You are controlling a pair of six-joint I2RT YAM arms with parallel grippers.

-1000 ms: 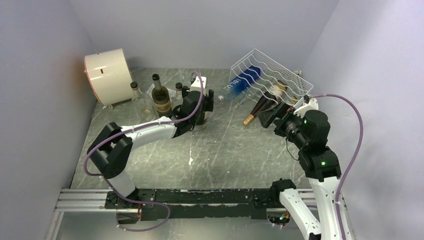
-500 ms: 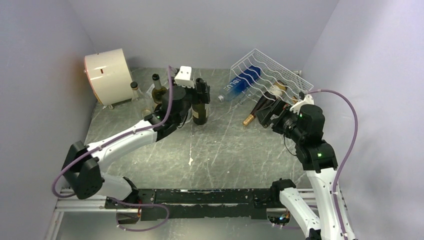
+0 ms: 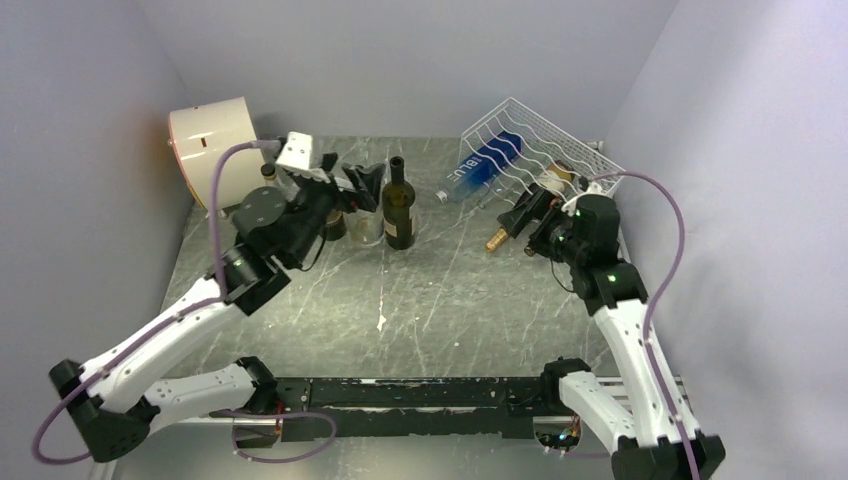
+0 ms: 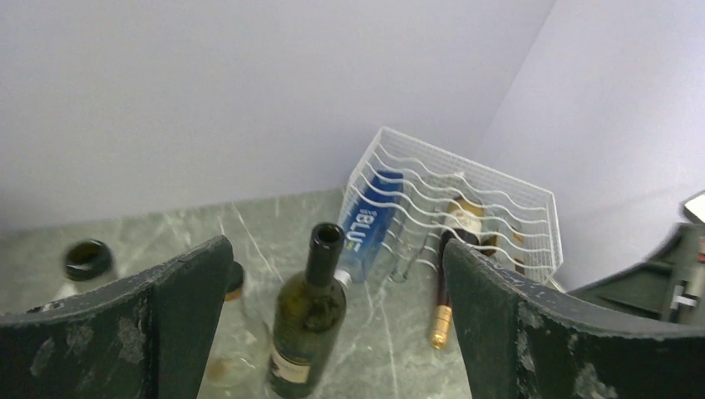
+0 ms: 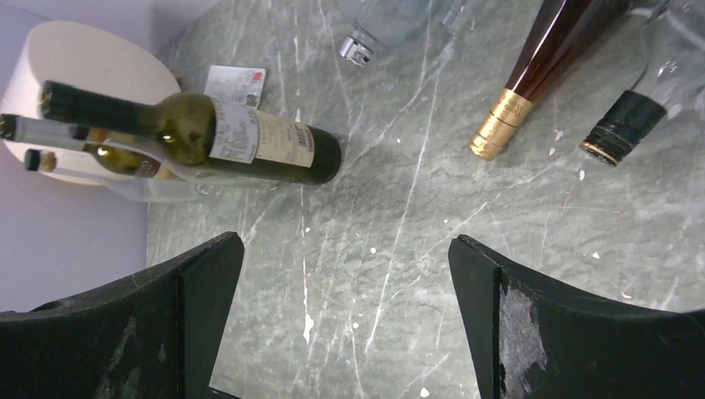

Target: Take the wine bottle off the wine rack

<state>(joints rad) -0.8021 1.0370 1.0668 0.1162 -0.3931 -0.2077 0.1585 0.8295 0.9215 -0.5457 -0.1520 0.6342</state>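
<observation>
The white wire wine rack [image 3: 560, 135] sits tilted in the far right corner of the grey marbled worktop [image 3: 450, 290], close to both walls. A green wine bottle [image 3: 399, 205] stands upright on the worktop, off the rack and well to its left, uncorked, with a pale label low on its body. The left pincer [image 3: 362, 180] hangs just left of that bottle's neck, released. In the left wrist view its two fingers are spread wide, the bottle shows in the gap beyond them, and neither finger touches the glass. Four bottles lie in the rack's cradles, necks pointing out towards the near left. A blue bottle [image 3: 485, 162] lettered BLU is on the left side, with a clear glass one beside it. A dark red bottle [image 3: 512, 218] has a gold-foiled neck that reaches out onto the worktop. To its right is a bottle with a black cap [image 5: 619, 126], whose body is clear glass. The right pincer [image 3: 524, 214] hovers by the gold-foiled neck, also released. In the right wrist view its fingers stand wide apart with only bare worktop between them, and the gold neck and black cap lie beyond, untouched. At the far left a cream drum [image 3: 212, 145] rests against the wall. A few smaller bottles [image 3: 268, 180] are clustered between it and the green wine bottle, and a small white card [image 5: 235, 86] lies flat nearby.
</observation>
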